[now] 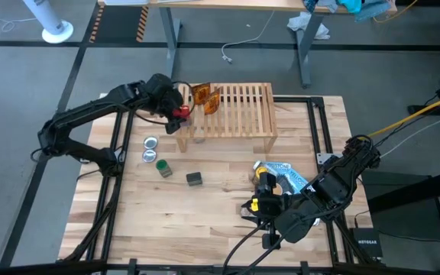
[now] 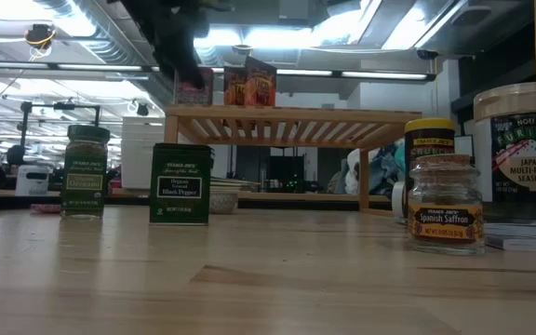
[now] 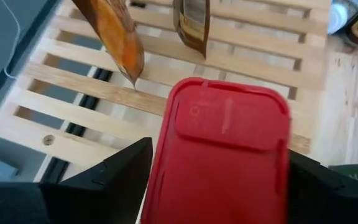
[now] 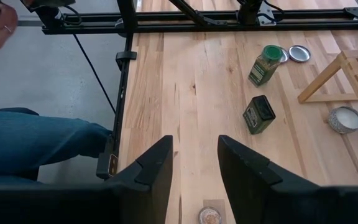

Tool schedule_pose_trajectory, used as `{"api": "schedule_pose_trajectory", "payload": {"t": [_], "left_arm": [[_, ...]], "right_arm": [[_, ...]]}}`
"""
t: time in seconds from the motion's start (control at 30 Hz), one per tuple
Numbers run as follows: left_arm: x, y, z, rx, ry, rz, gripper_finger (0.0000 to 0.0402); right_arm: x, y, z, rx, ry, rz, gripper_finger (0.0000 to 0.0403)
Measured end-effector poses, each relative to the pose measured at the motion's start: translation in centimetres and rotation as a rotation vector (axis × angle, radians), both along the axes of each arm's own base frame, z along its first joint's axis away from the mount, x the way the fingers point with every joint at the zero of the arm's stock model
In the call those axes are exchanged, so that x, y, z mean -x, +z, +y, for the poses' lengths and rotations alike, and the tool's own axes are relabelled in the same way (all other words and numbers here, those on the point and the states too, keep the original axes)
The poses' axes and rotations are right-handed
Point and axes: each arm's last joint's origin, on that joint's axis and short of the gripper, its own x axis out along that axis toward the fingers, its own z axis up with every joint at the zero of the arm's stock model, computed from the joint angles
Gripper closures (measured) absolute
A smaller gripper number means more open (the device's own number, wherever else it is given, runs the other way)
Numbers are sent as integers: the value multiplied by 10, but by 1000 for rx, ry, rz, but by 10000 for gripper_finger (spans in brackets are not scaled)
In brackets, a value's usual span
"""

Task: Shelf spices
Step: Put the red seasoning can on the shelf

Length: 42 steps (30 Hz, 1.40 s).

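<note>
From above, the left claw (image 1: pixel 180 111) hangs over the left end of the wooden rack (image 1: pixel 239 114), clenched around a red tin (image 1: pixel 182 112). Two orange packets (image 1: pixel 205 98) stand on the slats just beyond it. Down on the table, well apart from that claw, lie a green-capped jar (image 1: pixel 163 169), a dark tin (image 1: pixel 195 179) and two silver discs (image 1: pixel 150 149). The right claw (image 1: pixel 260 203) waits near the table's front, beside a blue pouch (image 1: pixel 285 176).

At table height, the rack (image 2: pixel 291 116) carries the packets (image 2: pixel 250 85); the green jar (image 2: pixel 86 172), the tin (image 2: pixel 181 183) and a saffron jar (image 2: pixel 446 205) stand in front.

The left wrist camera shows the red tin (image 3: pixel 222 155) filling the space between the fingers (image 3: pixel 114 171), above the slats (image 3: pixel 73 102).

The right wrist camera shows its own fingers (image 4: pixel 157 165) parted and grasping nothing, with the green jar (image 4: pixel 265 65) and tin (image 4: pixel 258 114) well ahead, and a person's leg (image 4: pixel 36 140) beside the table.
</note>
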Motion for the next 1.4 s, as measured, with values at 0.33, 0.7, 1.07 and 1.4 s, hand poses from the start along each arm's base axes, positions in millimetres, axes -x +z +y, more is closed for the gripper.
{"api": "schedule_pose_trajectory", "payload": {"t": [0.33,0.7,1.07,1.4], "left_arm": [[-15,-7,10,-39,-20,-27,128],[-17,-5,11,-58,-25,-48,128],[-17,-5,11,-58,-27,-47,161],[-18,-5,10,-59,-52,-53,205]], "right_arm": [[0,0,0,0,0,0,269],[0,0,0,0,0,0,269],[0,0,0,0,0,0,269],[0,0,0,0,0,0,269]]}}
